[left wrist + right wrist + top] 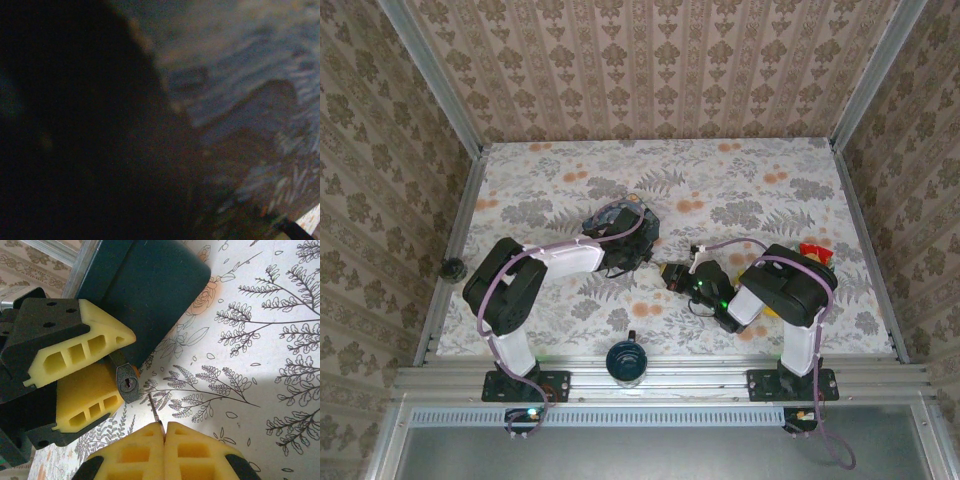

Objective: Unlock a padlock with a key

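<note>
Right end effector (pixel 164 434) first: in its own wrist view we see the two yellow pads (pixel 192 450) pressed flat together, clamped on the key (pixel 155 412). Only the key's thin metal blade sticks out from between them. The blade points up and slightly left, and its tip stops just beside the lower edge of the padlock (pixel 128 386); it is not in the keyhole (pixel 128 384).

The padlock is a small dark grey body with its keyhole face turned toward this camera. It sits pinched between the two yellow pads of the left end effector (pixel 124 370), one pad above it and one below, so that end effector is closed on the padlock and holds it just off the worktop (pixel 260 365). Directly behind the left end effector stands a dark blue box (pixel 150 290) with a rounded corner.

From above, we find the left end effector (pixel 628 255) and the right end effector (pixel 672 275) meeting near the middle of the flowered worktop, with the box (pixel 630 222) just beyond them. The left wrist view is dark and blurred, and we make out only a blue painted surface close to the lens. A dark mug (pixel 625 362) sits at the near edge between the two arm bases.
</note>
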You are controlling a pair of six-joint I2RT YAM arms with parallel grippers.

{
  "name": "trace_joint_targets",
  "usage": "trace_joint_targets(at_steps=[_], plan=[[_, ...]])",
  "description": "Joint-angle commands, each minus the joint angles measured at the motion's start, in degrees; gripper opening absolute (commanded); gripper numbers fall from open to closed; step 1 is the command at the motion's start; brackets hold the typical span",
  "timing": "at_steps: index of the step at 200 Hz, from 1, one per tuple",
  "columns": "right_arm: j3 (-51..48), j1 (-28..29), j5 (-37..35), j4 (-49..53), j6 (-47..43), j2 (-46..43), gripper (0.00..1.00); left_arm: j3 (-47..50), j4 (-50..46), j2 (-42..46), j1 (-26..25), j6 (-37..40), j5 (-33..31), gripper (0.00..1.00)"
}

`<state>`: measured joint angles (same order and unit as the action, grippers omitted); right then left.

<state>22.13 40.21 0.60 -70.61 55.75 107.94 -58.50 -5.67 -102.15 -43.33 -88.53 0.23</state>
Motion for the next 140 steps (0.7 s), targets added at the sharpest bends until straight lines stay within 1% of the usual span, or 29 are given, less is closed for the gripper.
trace_joint_targets(at_steps=[1,140], plan=[[0.84,0.40,-0.96,-2.96,-0.38,-1.47,0.00,2.04,-2.59,-1.29,0.55,-1.82,2.67,0.10],[2.70,0.29,-0.78,-3.13,-0.90,-1.42,0.00,2.42,-1.50,-1.41,0.58,-2.24,3.11,0.10]])
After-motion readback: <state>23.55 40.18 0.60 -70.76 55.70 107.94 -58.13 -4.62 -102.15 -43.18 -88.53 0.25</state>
